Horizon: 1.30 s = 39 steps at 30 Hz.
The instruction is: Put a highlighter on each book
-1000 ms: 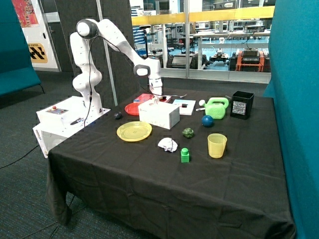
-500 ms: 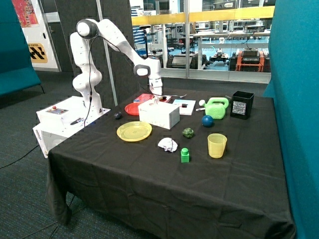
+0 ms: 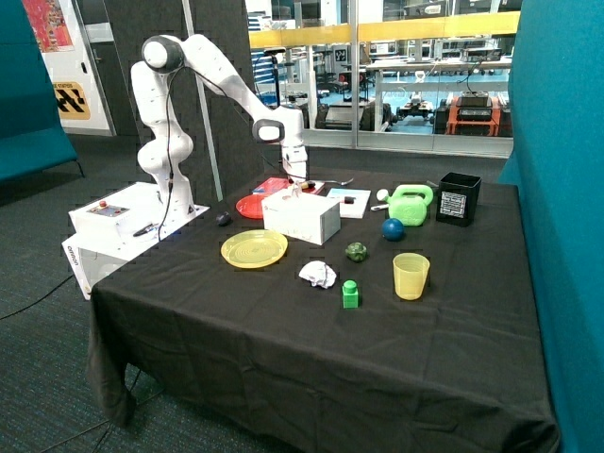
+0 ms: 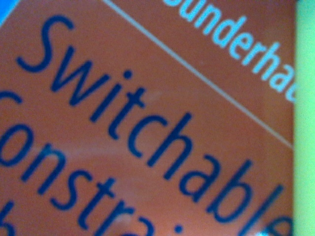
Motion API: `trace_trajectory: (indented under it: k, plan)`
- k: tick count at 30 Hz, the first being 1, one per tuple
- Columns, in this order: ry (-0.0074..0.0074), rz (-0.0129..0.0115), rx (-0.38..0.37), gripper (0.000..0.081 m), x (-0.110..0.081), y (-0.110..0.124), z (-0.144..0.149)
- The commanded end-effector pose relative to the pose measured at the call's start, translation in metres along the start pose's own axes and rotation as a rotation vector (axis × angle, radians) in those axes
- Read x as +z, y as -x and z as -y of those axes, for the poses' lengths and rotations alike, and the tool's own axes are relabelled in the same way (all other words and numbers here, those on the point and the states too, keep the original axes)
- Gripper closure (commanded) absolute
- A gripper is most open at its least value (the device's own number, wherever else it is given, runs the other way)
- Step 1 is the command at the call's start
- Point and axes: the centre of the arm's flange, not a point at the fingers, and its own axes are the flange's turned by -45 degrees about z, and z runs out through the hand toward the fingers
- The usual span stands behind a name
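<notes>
**While the gripper hangs low over the red book, almost nothing has shifted**

Since the picture of a second ago, the scene has hardly changed. The arm has kept its shape, with only a very slight rise at the wrist. Everything on the black table [image 3: 283,330] lies where it lay.

The gripper [image 3: 296,177] is down over the far side of the table, just behind the white box [image 3: 302,217] and just above the red book [image 3: 276,185]. That book lies flat, partly hidden behind the box and just beside the round red plate [image 3: 250,207]. In the wrist view the red book's cover [image 4: 147,123] fills nearly the whole picture. Its dark blue title is large and slanted, which puts the camera very close above it. A yellow-green strip [image 4: 305,123] runs along one edge of that view; what it is cannot be told. Whether the gripper is open or closed, or holds anything, cannot be told from either view.

The white book [image 3: 347,201] lies flat beside the red one, between the white box and the green watering can [image 3: 411,204]. A small dark thing lies on its cover, too small to identify. A small yellow and black pen, likely a highlighter, can be made out on the red book.

The arm rises from its base beside the table and bends at a high shoulder. From there it reaches down and forward over the table's far edge. The last link is upright, so the gripper points straight down at the red cover.
</notes>
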Motion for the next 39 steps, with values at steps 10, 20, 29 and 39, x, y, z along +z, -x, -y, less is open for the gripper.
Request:
trace_trajectory:
  k: [10, 20, 29, 39]
  plan:
    - [-0.0075, -0.0029, 0.022, 0.0161, -0.050, 0.011, -0.030]
    - [-0.0075, -0.0028, 0.068, 0.0374, -0.083, 0.024, -0.065]
    - [-0.0076, -0.0025, 0.134, 0.0319, -0.106, 0.040, -0.102]
    - [-0.0077, -0.0022, 0.215, 0.0005, -0.110, 0.071, -0.149]
